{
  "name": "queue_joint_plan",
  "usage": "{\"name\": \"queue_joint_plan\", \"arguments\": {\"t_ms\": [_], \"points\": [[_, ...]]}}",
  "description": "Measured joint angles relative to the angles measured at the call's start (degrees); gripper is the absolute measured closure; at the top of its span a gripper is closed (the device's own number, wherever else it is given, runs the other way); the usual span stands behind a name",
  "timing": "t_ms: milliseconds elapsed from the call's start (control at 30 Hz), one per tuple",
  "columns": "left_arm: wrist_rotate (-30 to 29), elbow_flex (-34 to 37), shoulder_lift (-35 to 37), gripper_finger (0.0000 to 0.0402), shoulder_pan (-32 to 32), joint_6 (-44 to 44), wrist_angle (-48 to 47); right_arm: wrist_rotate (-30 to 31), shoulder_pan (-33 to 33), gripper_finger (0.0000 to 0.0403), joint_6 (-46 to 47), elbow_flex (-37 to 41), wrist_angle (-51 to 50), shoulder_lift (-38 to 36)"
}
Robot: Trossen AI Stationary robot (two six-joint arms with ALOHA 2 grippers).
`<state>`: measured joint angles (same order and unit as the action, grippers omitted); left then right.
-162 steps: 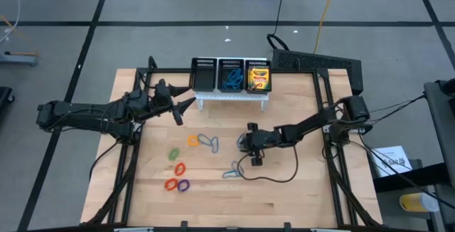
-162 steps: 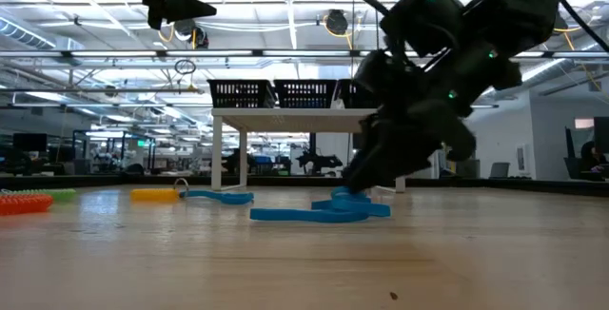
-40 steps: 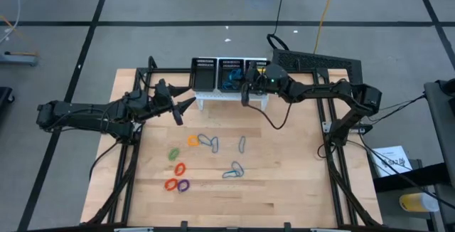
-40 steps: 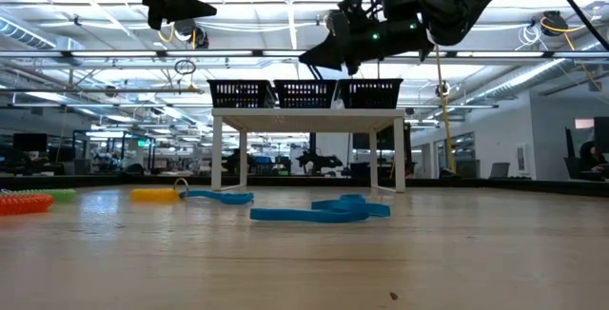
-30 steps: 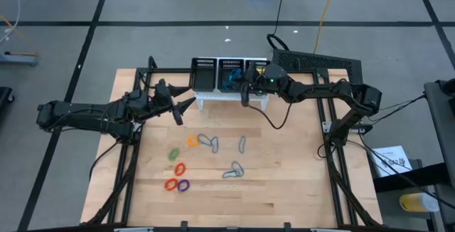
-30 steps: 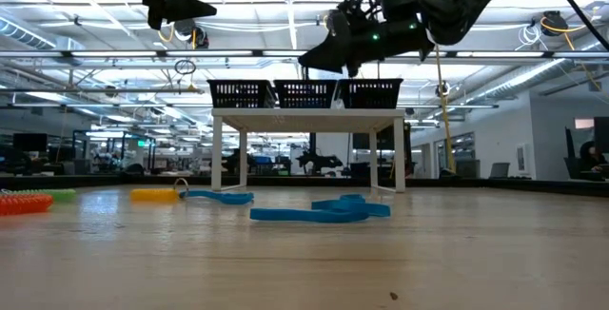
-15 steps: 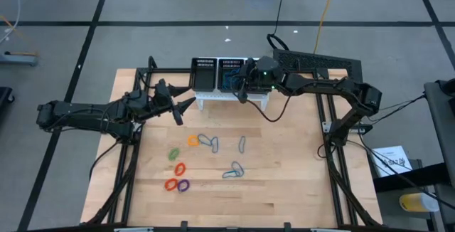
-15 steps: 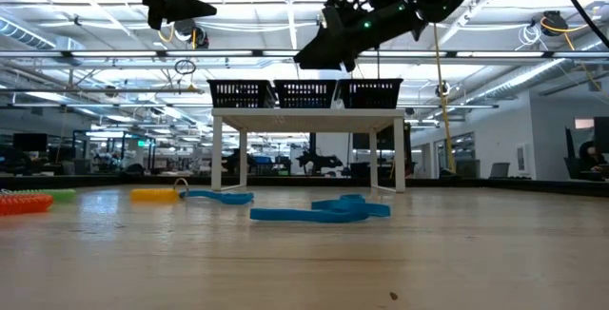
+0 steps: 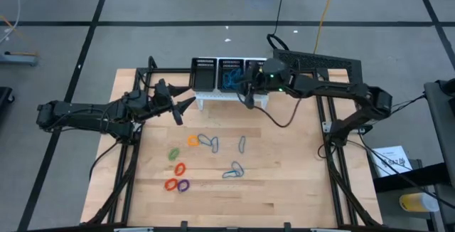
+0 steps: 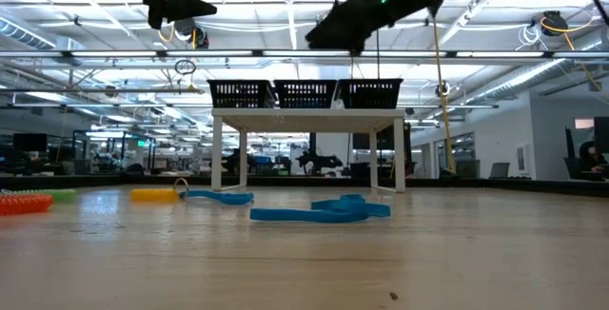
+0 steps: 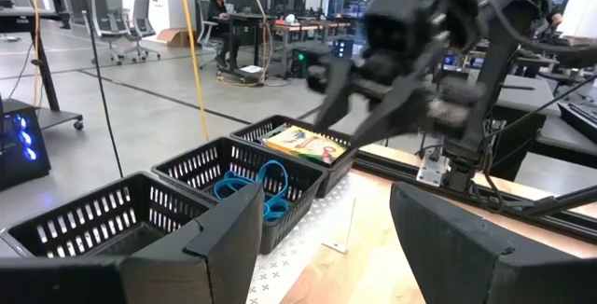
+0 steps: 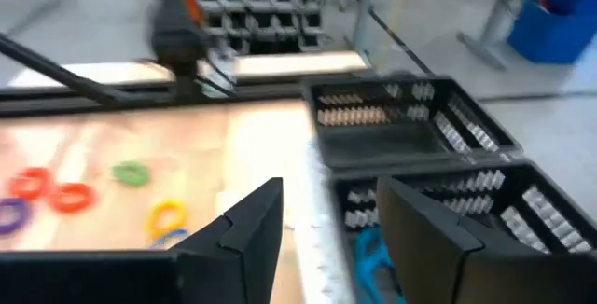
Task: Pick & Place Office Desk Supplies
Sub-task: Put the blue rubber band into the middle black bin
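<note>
High view: wooden surface (image 9: 284, 182) on a grey taped floor, both arms up at the organiser (image 9: 231, 75) end.

Right hand (image 9: 247, 95) hovers just in front of the organiser's middle bin, fingers spread, nothing held. Left hand (image 9: 183, 98) waits by the left bin, fingers wide, nothing held. Crayon boxes (image 11: 303, 143) in the right bin, blue loops (image 11: 261, 187) in the middle one. More blue loops (image 9: 235, 169) lie mid-surface; orange loop (image 9: 193, 141), green loop (image 9: 173, 152), red loops (image 9: 170, 184) and purple loop (image 9: 183, 186) sit left of them. Low view: open hall behind, ceiling lights, desks.
</note>
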<state>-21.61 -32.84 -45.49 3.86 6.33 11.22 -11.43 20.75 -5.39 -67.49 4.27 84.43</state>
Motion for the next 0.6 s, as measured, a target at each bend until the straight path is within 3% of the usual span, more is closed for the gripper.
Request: {"name": "queue_joint_plan", "arguments": {"t_ms": [400,600], "points": [[7.27,0.00,-0.01,0.0158,-0.02,0.80,-0.26,-0.91,-8.08,0.0248,0.15,16.90,-1.34,-19.66],[12.20,-0.02,-1.65,0.0158,-0.02,4.24,-0.17,-0.89,-14.54,0.0248,2.01,30.85,12.48,-25.59]]}}
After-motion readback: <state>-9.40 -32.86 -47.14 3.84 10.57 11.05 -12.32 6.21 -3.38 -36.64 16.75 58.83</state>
